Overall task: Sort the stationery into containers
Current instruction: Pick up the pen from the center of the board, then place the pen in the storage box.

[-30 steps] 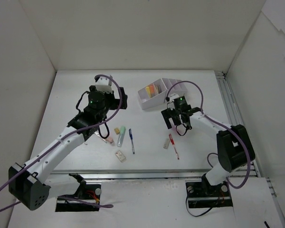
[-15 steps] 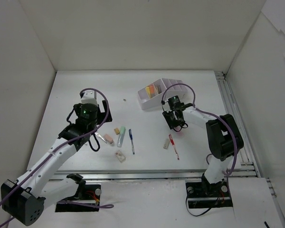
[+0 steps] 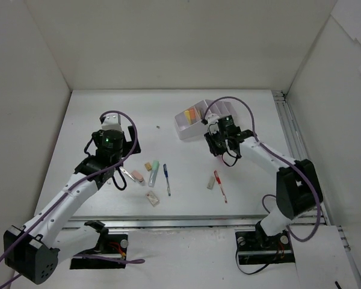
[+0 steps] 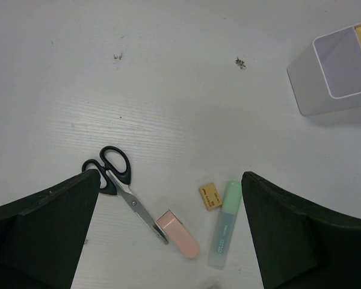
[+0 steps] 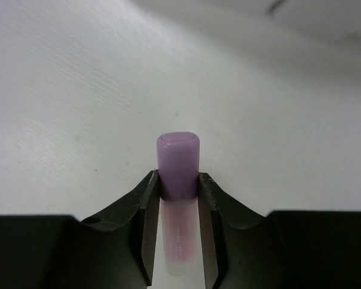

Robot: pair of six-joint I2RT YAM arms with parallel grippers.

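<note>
My right gripper (image 5: 178,188) is shut on a lilac marker (image 5: 178,164), whose cap sticks out past the fingertips above the bare table. From above, the right gripper (image 3: 220,146) hangs just near of the white and pale-lilac organizer (image 3: 182,129), which holds orange and yellow items. My left gripper (image 4: 170,178) stands open above black-handled scissors (image 4: 117,179), a pink eraser (image 4: 179,233), a small tan eraser (image 4: 210,196) and a green marker (image 4: 225,224). The organizer's corner (image 4: 316,90) shows at the upper right of the left wrist view.
A blue pen (image 3: 166,179) lies right of the green marker (image 3: 153,172). A wrapped eraser (image 3: 152,197) sits nearer the front edge. A red pen (image 3: 220,185) and a pale eraser (image 3: 211,182) lie near of the right gripper.
The right gripper has closed on the lilac marker and shifted toward the organizer. The left arm swung left and nearer, then stayed over the scissors group, still open.
</note>
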